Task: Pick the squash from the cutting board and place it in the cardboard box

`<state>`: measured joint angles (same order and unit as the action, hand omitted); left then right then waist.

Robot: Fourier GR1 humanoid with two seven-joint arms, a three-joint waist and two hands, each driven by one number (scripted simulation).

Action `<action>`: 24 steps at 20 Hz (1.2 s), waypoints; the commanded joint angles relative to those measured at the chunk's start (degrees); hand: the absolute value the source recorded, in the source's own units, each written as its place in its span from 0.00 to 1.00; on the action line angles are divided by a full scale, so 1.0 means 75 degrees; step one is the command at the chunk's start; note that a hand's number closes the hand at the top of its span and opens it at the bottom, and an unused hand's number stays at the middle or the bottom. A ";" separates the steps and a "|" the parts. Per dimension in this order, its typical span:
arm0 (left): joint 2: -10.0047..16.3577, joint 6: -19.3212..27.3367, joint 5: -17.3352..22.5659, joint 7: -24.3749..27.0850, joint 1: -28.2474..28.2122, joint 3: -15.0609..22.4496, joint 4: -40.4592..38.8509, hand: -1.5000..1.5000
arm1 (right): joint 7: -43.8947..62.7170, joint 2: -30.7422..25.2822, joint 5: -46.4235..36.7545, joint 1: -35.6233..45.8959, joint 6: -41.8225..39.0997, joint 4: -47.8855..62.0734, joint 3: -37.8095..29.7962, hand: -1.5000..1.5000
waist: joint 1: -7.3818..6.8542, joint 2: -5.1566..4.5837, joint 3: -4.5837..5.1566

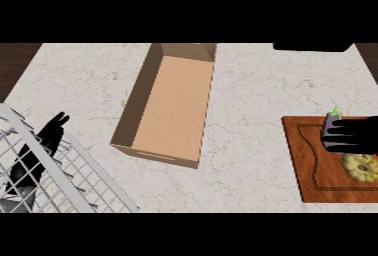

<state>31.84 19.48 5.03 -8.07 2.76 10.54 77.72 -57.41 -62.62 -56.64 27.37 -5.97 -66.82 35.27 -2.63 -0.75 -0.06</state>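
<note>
Wooden cutting board (pixel 310 165), right hand (pixel 358 136) over dark vegetable (pixel 330 122), left hand (pixel 46 139) open

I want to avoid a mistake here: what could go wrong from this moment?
1. The right hand is over the dark vegetable, not the yellow squash beside it; it may take the wrong one.
2. The box has raised walls; a low carry could hit them.

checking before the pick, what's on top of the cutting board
A yellow squash lies on the cutting board, and beyond it a dark vegetable with a green stem. The right hand covers most of that vegetable and the board beneath.
</note>
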 commanded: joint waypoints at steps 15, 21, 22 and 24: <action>0.0094 -0.0185 -0.0343 0.0358 0.0489 -0.0618 -0.0147 0.50 | -0.1243 0.1097 -0.1071 0.0266 0.0864 0.1569 0.0061 0.00 | 0.0348 0.0081 0.0011; 0.0199 -0.0282 -0.0356 0.0764 -0.0103 -0.0786 0.0026 0.50 | -0.1317 0.0969 -0.0901 -0.0094 0.0779 0.0993 0.0146 0.00 | 0.0341 0.0107 0.0015; 0.0054 -0.0209 -0.0394 0.0526 0.0200 -0.0789 -0.0117 0.50 | -0.1188 0.1006 -0.1030 -0.0085 0.0641 0.0810 0.0243 0.00 | 0.0377 0.0102 0.0016; -0.0001 -0.0168 -0.0622 0.0409 0.0248 -0.0663 -0.0085 0.50 | -0.1237 0.0749 -0.1148 -0.0261 0.1034 0.0877 0.0138 0.00 | 0.0384 0.0096 0.0011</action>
<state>31.89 17.56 1.01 -8.42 -0.03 8.45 78.67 -62.03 -56.42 -63.99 26.90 -0.69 -60.17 36.51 -0.21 0.13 -0.28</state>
